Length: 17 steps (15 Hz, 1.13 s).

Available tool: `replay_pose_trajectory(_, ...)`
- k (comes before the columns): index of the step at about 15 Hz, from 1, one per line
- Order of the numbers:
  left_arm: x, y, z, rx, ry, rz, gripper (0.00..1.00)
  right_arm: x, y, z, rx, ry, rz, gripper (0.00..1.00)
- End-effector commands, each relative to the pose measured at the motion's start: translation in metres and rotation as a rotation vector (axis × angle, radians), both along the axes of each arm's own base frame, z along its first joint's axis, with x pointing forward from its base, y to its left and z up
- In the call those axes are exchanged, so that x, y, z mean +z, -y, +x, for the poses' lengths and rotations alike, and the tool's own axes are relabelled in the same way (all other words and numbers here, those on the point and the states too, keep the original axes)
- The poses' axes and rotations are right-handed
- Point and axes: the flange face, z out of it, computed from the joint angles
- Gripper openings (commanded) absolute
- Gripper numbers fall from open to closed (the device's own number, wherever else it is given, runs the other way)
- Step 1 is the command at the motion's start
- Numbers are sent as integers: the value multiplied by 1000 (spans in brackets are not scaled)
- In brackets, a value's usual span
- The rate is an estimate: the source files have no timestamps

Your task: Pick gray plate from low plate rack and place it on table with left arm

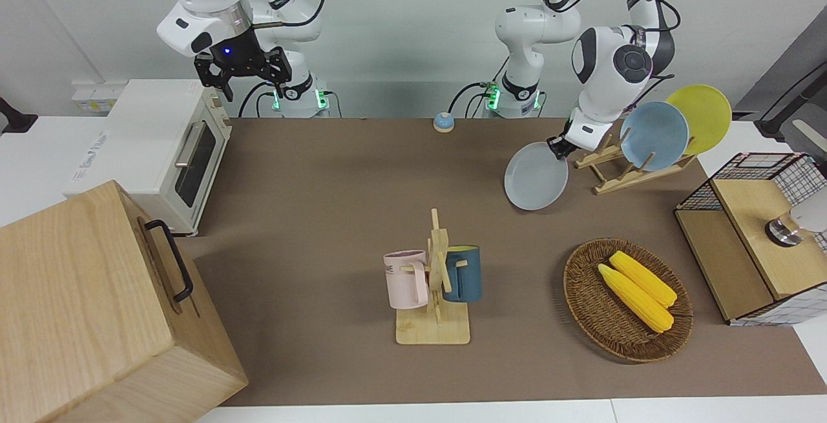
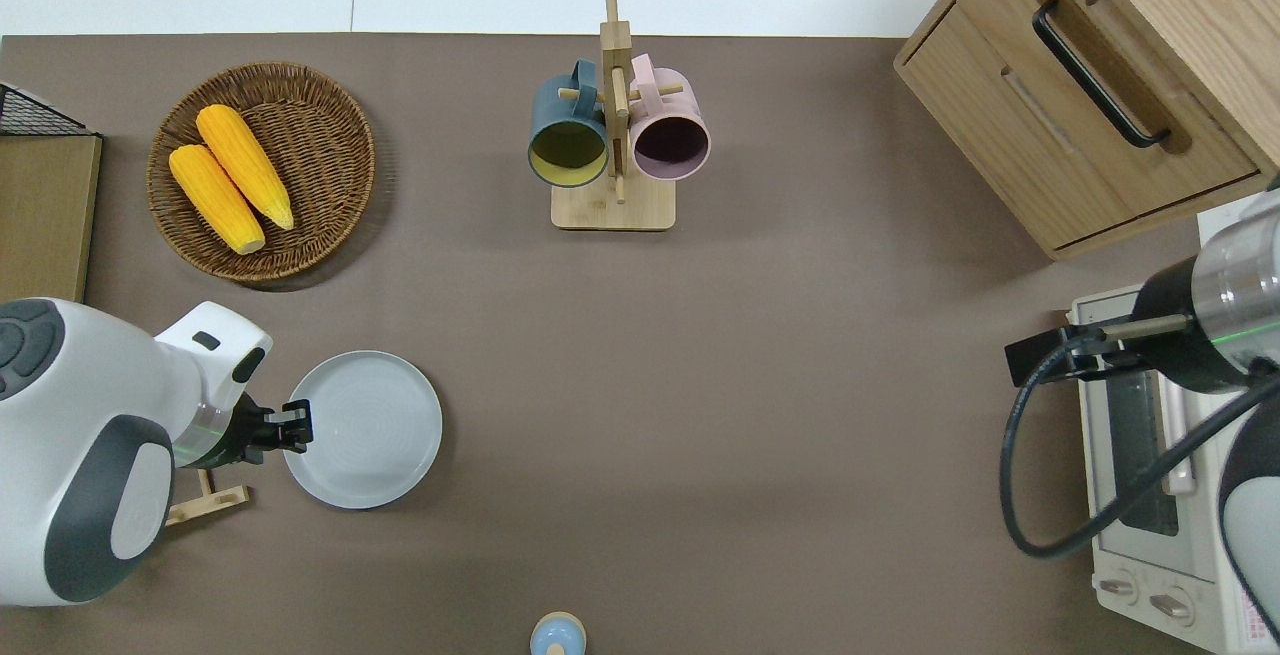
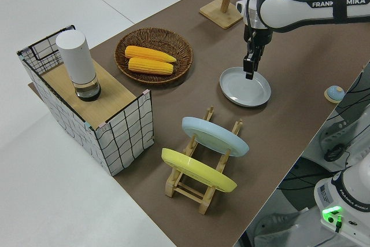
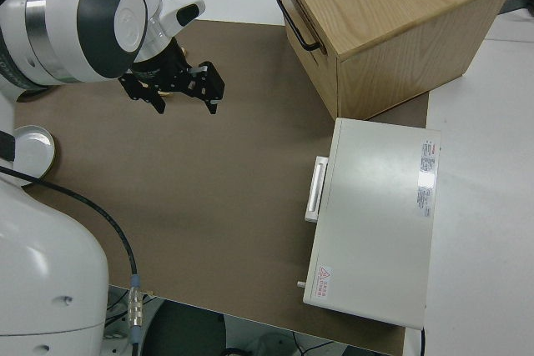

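Note:
My left gripper (image 1: 557,148) is opening at the rim of the gray plate (image 1: 536,176), on the edge toward the low plate rack (image 1: 636,177). The plate (image 2: 362,429) hangs almost flat, low over the brown table (image 2: 700,385), beside the rack toward the table's middle. I cannot tell whether it touches the mat. In the left side view the gripper (image 3: 250,67) stands upright over the plate (image 3: 245,86). The rack (image 3: 196,186) holds a light blue plate (image 1: 654,135) and a yellow plate (image 1: 701,116). My right gripper (image 1: 242,77) is parked and open.
A wicker basket (image 1: 585,307) with two corn cobs lies farther from the robots than the gray plate. A mug stand (image 1: 434,294) with two mugs stands mid-table. A wire-framed box (image 1: 756,236), a toaster oven (image 1: 161,152), a wooden cabinet (image 1: 97,307) and a small blue bell (image 1: 443,122) line the edges.

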Motion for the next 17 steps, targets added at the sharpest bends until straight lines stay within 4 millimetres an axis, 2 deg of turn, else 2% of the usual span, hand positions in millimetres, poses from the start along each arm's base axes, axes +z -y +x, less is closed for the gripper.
replay_pose_trajectory(1, 24, -3, -1, -12, 39, 32, 993, 4, 4, -3, -5, -5, 2, 987)
replay_pose_trajectory(2, 31, -3, 4, -21, 37, 46, 993, 4, 4, -3, -6, -5, 2, 987)
replay_pose_trajectory(5, 77, -3, 32, -17, 62, 44, 991, 4, 3, -3, -3, -5, 2, 990)
replay_pose_trajectory(6, 99, -5, 37, -11, 92, 43, 991, 4, 3, -3, -3, -5, 2, 987)
replay_pose_trajectory(8, 129, -4, 41, -21, 101, 38, 991, 4, 4, -3, -6, -5, 2, 987)
replay_pose_trajectory(11, 148, -1, 41, -27, 119, 33, 989, 4, 4, -3, -5, -5, 2, 987)
replay_pose_trajectory(13, 176, 0, 45, -22, 175, 20, 991, 4, 4, -3, -5, -5, 2, 990)
replay_pose_trajectory(15, 193, 3, 43, -24, 183, 10, 991, 4, 4, -3, -5, -5, 2, 987)
replay_pose_trajectory(17, 195, 0, 42, -19, 170, 6, 993, 4, 4, -3, -6, -5, 2, 990)
